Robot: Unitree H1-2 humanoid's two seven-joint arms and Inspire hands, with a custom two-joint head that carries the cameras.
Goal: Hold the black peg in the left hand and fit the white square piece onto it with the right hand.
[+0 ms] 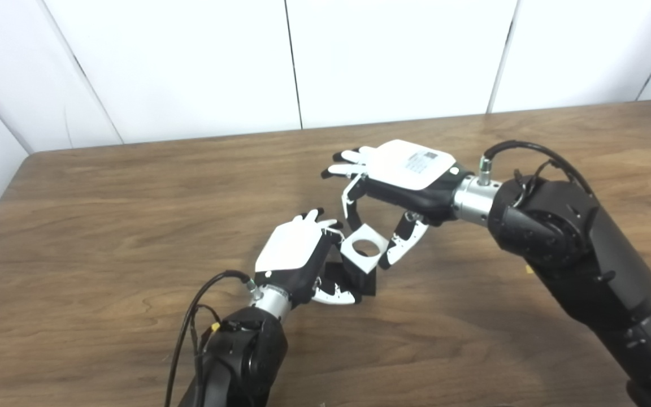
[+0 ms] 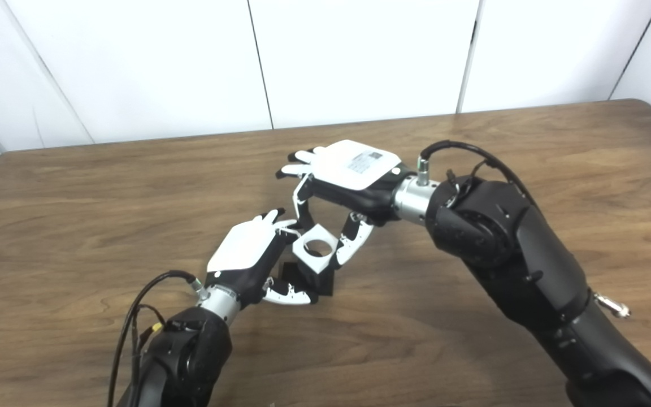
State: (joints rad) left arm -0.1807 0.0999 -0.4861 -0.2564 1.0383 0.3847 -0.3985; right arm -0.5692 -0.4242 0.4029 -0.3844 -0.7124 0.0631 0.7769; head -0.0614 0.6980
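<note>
On the left, the left hand (image 1: 294, 257) is wrapped around a matte black block-shaped peg (image 1: 359, 278), its thumb lying along the near side of the base and its other fingers curled around the far side. It is grasping the peg. The peg's base appears to sit on or just above the brown wood-grain bench (image 1: 105, 226); which of the two cannot be told from here.

Held in the air above the peg is the flat white square piece with a round hole (image 1: 364, 247), turned so one corner points toward the camera. It looks not yet lowered onto the black body, with dark material showing directly under its edges. Through the hole the brown wood of the bench shows, so the peg's tip has not gone through yet.

To the right, the right hand (image 1: 402, 181) hangs above the piece, palm down. One finger reaches down to the piece's far left corner and the thumb (image 1: 402, 246) to its right corner, so the hand seems to be pinching it lightly, while the remaining fingers are stretched out flat.

As a judgement, the task is close to finished: the peg is held and the piece is held above it, not yet fitted. What seems left is lowering it onto the peg and letting go with the right hand.
</note>
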